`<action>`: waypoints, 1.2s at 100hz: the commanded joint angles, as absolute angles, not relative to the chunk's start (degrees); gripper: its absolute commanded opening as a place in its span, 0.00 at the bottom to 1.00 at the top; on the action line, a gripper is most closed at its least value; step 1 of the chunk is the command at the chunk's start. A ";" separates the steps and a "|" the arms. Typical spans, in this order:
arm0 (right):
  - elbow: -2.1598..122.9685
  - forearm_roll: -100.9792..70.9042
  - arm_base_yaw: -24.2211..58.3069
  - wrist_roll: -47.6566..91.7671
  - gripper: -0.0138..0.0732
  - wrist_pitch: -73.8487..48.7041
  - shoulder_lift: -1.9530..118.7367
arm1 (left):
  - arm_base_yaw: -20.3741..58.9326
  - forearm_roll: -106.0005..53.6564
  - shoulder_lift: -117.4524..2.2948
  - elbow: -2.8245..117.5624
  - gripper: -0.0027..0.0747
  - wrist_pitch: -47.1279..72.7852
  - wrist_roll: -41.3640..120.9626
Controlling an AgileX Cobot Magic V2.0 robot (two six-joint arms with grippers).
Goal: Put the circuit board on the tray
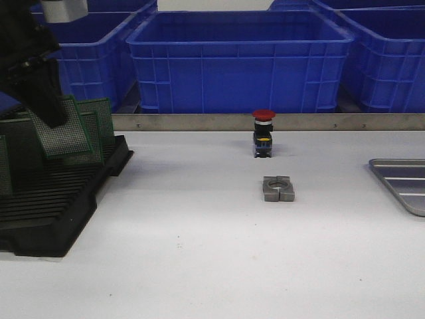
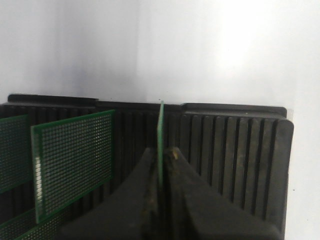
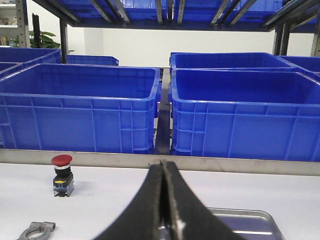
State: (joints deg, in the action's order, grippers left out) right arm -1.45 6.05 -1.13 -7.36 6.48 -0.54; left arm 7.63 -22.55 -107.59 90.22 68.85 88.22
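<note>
- The left gripper (image 2: 161, 172) has its jaws clamped on the edge of a green circuit board (image 2: 161, 142), seen edge-on in the left wrist view, directly above the black slotted rack (image 2: 235, 150).
- In the front view the held circuit board (image 1: 66, 136) sits tilted under the dark left arm, at the rack's far end; whether its lower edge has cleared the slots cannot be told.
- Other green perforated boards (image 2: 75, 160) stand in the rack just beside the jaws.
- The right gripper (image 3: 163, 200) has its jaws together on nothing, hovering over the white table (image 1: 199, 252), with the tray (image 3: 245, 220) just beyond its tips.
- From the front, the silver tray (image 1: 402, 183) lies at the table's far right edge, well apart from the left jaws, its visible part bare.
- Between rack and tray sit a red-capped push button (image 1: 263, 133) and a small grey metal clamp (image 1: 278, 188); blue bins (image 1: 239, 60) line the back.
- Progress, as judged: the board is gripped; the lift clear, the carry across the table and the set-down on the tray remain.
</note>
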 commanded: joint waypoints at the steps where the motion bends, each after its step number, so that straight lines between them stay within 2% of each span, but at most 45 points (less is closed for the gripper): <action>1: -0.72 6.36 -1.11 -7.24 0.08 11.23 -1.67 | 7.84 -25.11 -104.71 93.95 0.01 73.19 85.71; 27: -0.72 6.36 -1.11 -7.24 0.08 11.23 -1.67 | 9.37 -37.07 -102.00 96.16 0.01 73.19 83.05; 57: -0.72 6.36 -1.11 -7.24 0.08 11.23 -1.67 | 17.58 -51.83 -100.31 96.16 0.01 73.19 75.33; 89: -0.72 6.36 -1.11 -7.24 0.08 11.23 -1.67 | 27.97 -53.59 -100.31 96.16 0.01 73.17 75.33; 112: -0.46 6.36 -1.06 -7.64 0.08 15.77 -1.67 | 29.19 -53.59 -100.31 96.16 0.01 73.17 75.33; 120: 2.01 6.36 -1.06 -10.29 0.08 13.77 -1.38 | 29.19 -53.59 -100.31 96.16 0.01 73.17 75.33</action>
